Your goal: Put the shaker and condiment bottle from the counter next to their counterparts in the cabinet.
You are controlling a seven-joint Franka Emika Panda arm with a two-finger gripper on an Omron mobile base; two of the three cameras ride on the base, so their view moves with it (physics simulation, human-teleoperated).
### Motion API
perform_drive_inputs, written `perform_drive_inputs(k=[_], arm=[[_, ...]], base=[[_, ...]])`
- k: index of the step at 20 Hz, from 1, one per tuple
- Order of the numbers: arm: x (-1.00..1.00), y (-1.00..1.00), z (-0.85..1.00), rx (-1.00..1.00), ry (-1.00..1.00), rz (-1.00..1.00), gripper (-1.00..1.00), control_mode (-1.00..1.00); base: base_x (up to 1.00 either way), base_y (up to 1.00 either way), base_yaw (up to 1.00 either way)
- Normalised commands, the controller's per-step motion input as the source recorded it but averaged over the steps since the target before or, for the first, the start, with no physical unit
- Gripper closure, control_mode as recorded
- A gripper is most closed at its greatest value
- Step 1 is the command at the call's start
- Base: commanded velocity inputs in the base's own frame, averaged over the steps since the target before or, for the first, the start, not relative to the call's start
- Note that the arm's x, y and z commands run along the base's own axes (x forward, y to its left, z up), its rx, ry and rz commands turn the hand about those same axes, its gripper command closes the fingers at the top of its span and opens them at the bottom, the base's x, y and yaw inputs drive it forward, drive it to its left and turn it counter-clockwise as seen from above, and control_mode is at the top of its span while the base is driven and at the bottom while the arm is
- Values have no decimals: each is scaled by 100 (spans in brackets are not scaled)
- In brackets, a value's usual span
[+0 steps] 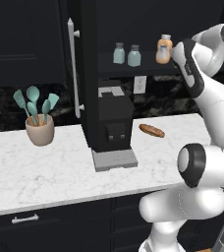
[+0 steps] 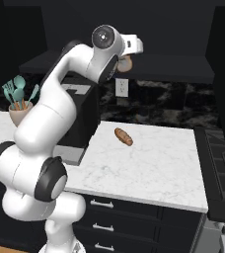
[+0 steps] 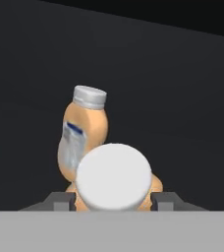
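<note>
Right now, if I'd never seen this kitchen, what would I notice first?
Probably the big white robot arm reaching up to the cabinet shelf, its gripper around an orange condiment bottle beside another orange bottle. Two shakers stand further left, and a bread roll lies on the marble counter.

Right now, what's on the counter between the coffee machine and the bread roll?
Nothing: in the left base view, bare white marble counter lies between the coffee machine and the bread roll.
</note>
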Motion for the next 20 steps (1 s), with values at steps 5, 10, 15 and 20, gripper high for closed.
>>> perform_drive_inputs(k=[5, 10, 15, 20], arm=[[57, -11, -35, 0, -2, 3, -100, -100], [27, -21, -26, 0, -2, 4, -100, -100], [0, -23, -16, 0, 0, 5, -100, -100], [0, -19, -19, 0, 0, 6, -100, -100]], base=[[0, 0, 0], [0, 0, 0], [0, 0, 0], [0, 0, 0]])
